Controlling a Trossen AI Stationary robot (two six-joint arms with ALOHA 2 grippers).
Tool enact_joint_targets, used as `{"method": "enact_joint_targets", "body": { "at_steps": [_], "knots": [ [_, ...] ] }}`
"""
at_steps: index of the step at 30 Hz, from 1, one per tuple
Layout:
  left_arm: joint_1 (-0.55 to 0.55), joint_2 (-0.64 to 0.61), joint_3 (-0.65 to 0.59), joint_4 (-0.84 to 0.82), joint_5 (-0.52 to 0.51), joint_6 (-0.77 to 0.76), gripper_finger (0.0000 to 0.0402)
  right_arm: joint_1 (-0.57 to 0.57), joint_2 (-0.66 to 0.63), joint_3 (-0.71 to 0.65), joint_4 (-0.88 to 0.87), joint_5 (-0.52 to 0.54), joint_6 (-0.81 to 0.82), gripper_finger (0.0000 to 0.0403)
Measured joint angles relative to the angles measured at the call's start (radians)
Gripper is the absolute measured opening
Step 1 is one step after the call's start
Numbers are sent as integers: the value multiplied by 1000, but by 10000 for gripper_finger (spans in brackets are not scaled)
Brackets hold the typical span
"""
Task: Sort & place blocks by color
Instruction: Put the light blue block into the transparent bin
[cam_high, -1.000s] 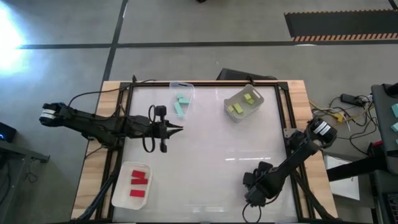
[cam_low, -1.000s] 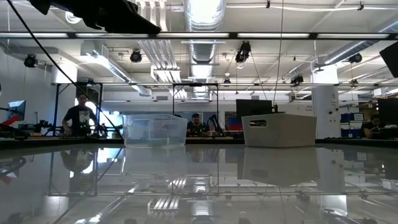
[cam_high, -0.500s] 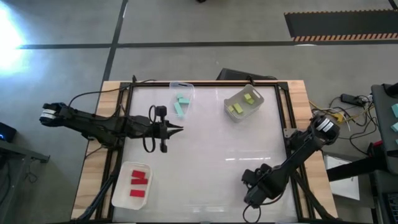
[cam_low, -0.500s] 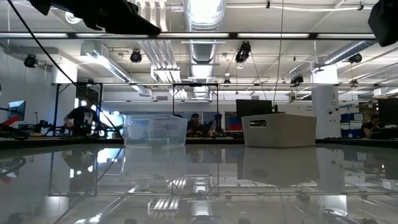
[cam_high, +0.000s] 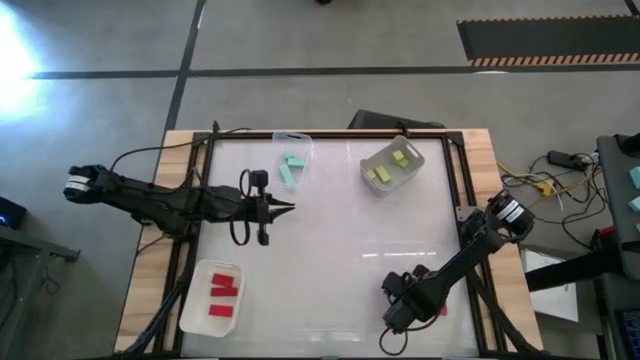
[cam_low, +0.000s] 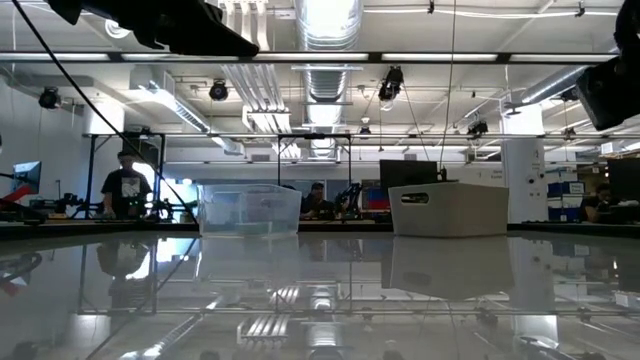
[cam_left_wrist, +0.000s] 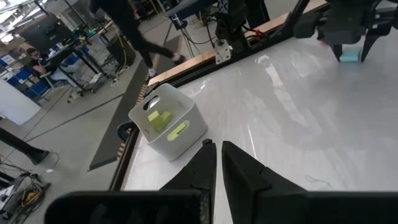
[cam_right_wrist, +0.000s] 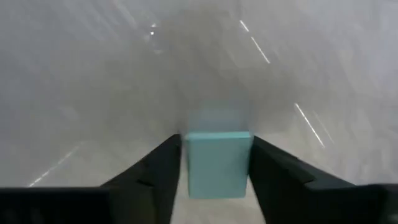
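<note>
A mint-teal block (cam_right_wrist: 217, 163) lies on the glossy white table (cam_high: 330, 260) near its front edge, right of the middle. My right gripper (cam_high: 393, 318) points down over it, shut on it, and also shows far off in the left wrist view (cam_left_wrist: 351, 55). Other mint-teal blocks (cam_high: 291, 170) lie in and by a translucent tray (cam_high: 293, 146) at the back. Yellow-green blocks (cam_high: 390, 165) lie in a white tray (cam_high: 372, 186), red blocks (cam_high: 223, 293) in a tray (cam_high: 196, 312) at front left. My left gripper (cam_high: 288, 208) hangs shut above the table's left half, holding nothing. My right gripper pinches the mint-teal block by two opposite sides (cam_right_wrist: 188, 168) between its two fingers (cam_right_wrist: 158, 171), coming from above and pointing down. The block sits level between the fingers. Its underside seems to rest on the table, with its blurred reflection just beyond it.
A small red block (cam_high: 441, 309) lies beside my right arm near the front right. The table's middle (cam_high: 340, 230) is bare. A black frame (cam_high: 455, 190) and wooden border run around the top. In the low view the two back trays (cam_low: 250, 210) (cam_low: 448, 208) stand side by side.
My right gripper has shifted a little toward the table's left and near edges and has sunk slightly, with its wrist rolling about its own axis. In the low view its arm has come down into the upper right corner.
</note>
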Motion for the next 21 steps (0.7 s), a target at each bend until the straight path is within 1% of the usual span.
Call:
{"method": "enact_joint_targets", "body": {
  "at_steps": [3,4,7,9,11,13,16,18,21],
  "knots": [
    [0,0,0,0,0,-1,10,-8,0,0,3,-7,-11,126],
    [0,0,-1,0,0,-2,10,-14,-3,-1,2,-8,-19,118],
    [0,0,-4,-1,0,-2,10,-39,-29,-5,-8,-5,-93,118],
    [0,5,-4,0,0,-2,10,-82,-67,-7,-27,8,-160,118],
    [0,6,-5,-3,0,-6,10,-137,-120,8,-39,62,-229,118],
    [-2,11,-7,5,0,-36,10,-196,-175,22,-31,148,-331,118],
    [-3,13,-20,-5,2,-79,10,-302,-236,50,15,291,-528,118],
    [-6,13,-20,-2,3,-85,10,-379,-279,64,84,374,-681,118],
    [-9,11,-21,-2,4,-93,10,-484,-336,65,259,486,-909,118]
  ]
}}
